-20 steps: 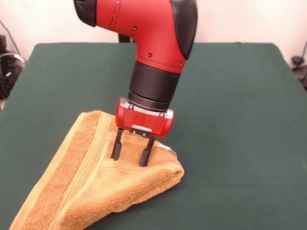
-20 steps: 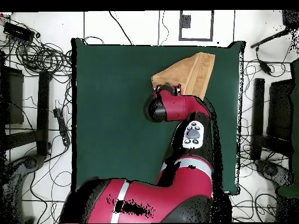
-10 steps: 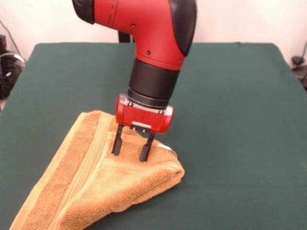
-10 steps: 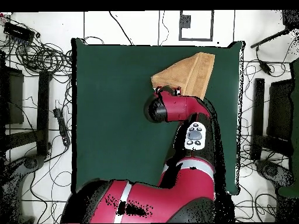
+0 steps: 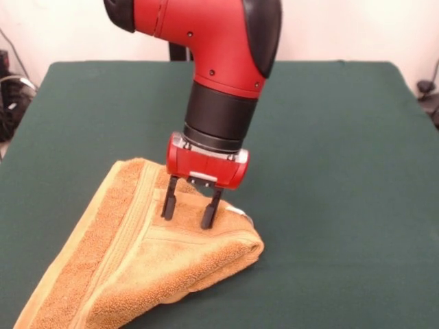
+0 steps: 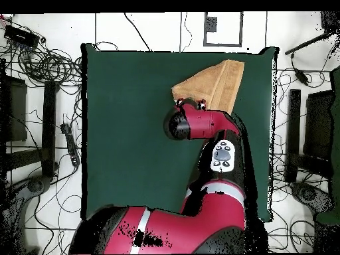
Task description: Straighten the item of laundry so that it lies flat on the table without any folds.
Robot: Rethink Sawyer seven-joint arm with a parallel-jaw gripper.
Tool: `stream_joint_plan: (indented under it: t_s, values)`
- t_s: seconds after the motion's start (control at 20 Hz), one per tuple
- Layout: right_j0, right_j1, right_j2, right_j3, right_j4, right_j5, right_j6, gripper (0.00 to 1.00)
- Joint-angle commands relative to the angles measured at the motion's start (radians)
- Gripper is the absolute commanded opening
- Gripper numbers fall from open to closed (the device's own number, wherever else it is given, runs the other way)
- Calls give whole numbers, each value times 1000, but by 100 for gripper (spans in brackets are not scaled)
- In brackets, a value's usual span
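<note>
- Dark green table (image 5: 343, 151) fills most of the front view; white wall behind, cable clutter at far left edge.
- Front view, left: towel (image 5: 137, 267) folded over on itself into a rough wedge, lower-left corner cut off by the frame bottom; pale woven band runs diagonally up its left side.
- Front view, centre: gripper (image 5: 190, 210) pointing down over the towel's upper fold, fingers (image 5: 168, 202) spread apart, nothing between them; tips at or just above the cloth, contact not resolvable.
- Just right of the gripper: small white tag (image 5: 236, 212) showing at the fold's edge, partly hidden.
- Front view, right: wide bare felt from the towel's rounded fold out to the table's right edge.
- Overhead view, left: large open area of table (image 6: 126, 133) from the left edge to the arm; cables and stands on the floor beyond.
- Overhead view, centre-right: towel (image 6: 216, 83) near the far edge, close to the right far corner, one tip almost at the table edge; little room on that side.
- Overhead only: arm (image 6: 206, 123) covers the towel's near corner; fingers not visible from above.
- Front only: layered folds and finger spacing; overhead flattens the towel to a plain tan shape.
</note>
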Motion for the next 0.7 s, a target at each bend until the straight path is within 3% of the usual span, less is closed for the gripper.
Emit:
stream_joint_plan:
  t_s: [0.05, 0.25, 0.7]
  values:
    - [55, 8, 53, 171, 106, 136, 231, 100]
    - [66, -1, 33, 213, 153, 154, 255, 100]
    - [125, 26, -56, 293, 315, 26, 376, 100]
